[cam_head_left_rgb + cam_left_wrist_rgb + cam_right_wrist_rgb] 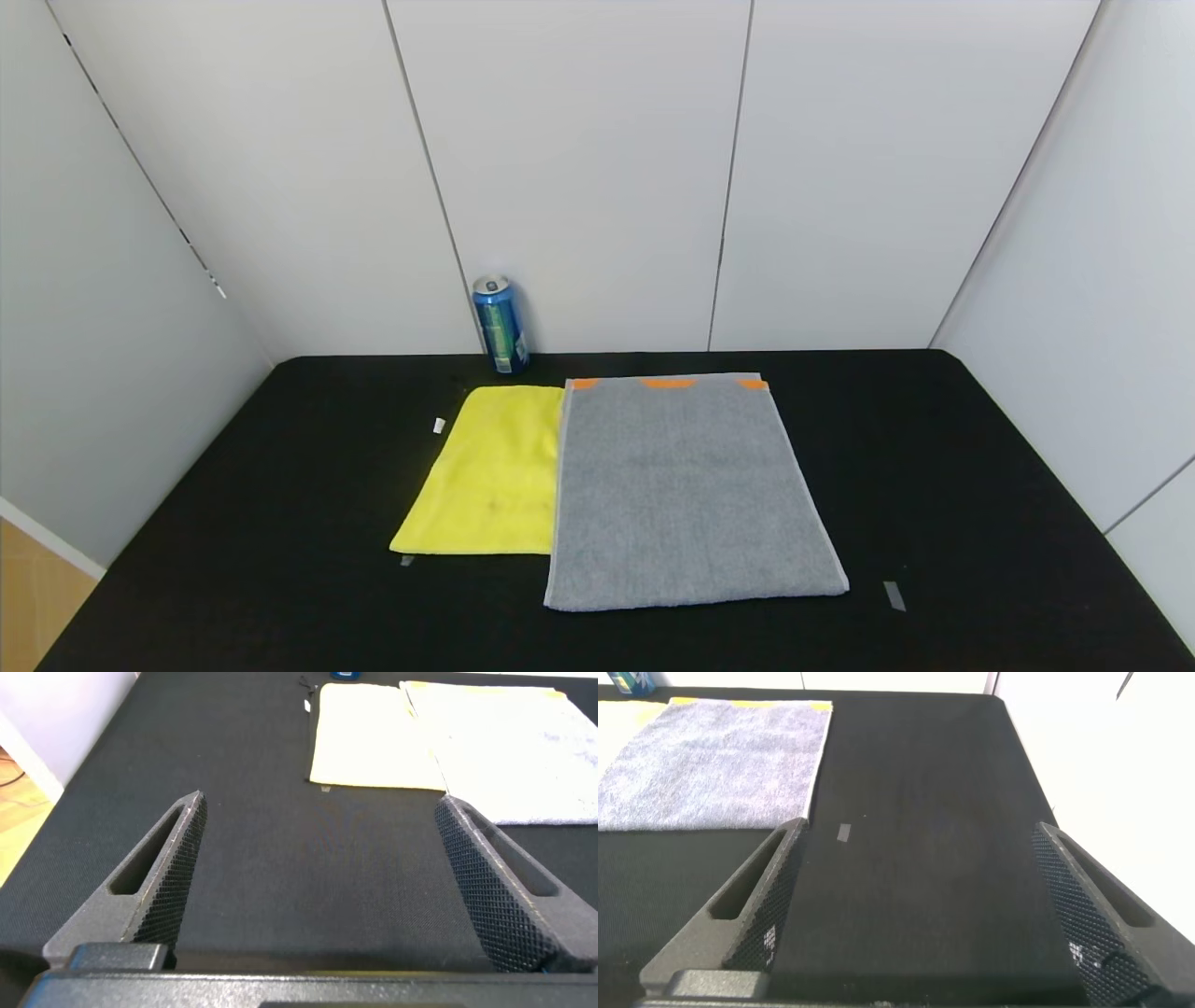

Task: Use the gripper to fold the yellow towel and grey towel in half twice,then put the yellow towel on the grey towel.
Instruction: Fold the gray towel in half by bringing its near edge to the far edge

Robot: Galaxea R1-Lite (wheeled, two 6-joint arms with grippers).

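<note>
Well ahead of the left gripper (pixel 318 849), whose jaws stand wide apart with nothing between them, the yellow towel (pixel 493 471) lies flat on the black table (pixel 280 523). This gripper hangs high over bare tabletop on the near left side, clear of both cloths. Just beyond the yellow towel, on the side away from the left gripper, the grey towel (pixel 686 490) is spread flat too, its long edge overlapping the yellow one's edge. Orange patches (pixel 667 383) mark the grey towel's far short edge.

The right gripper (pixel 915 859) is likewise spread wide and holds nothing, hovering above bare table on the near right side. The grey towel lies ahead of it and off toward the other arm, not touching it. A small strip of grey tape (pixel 844 832) sits on the table just ahead of this gripper, near the grey towel's closest corner.

Farthest from both grippers, a blue can (pixel 500 324) stands upright at the table's back edge, just behind the yellow towel's far corner, against the white wall (pixel 579 168).
</note>
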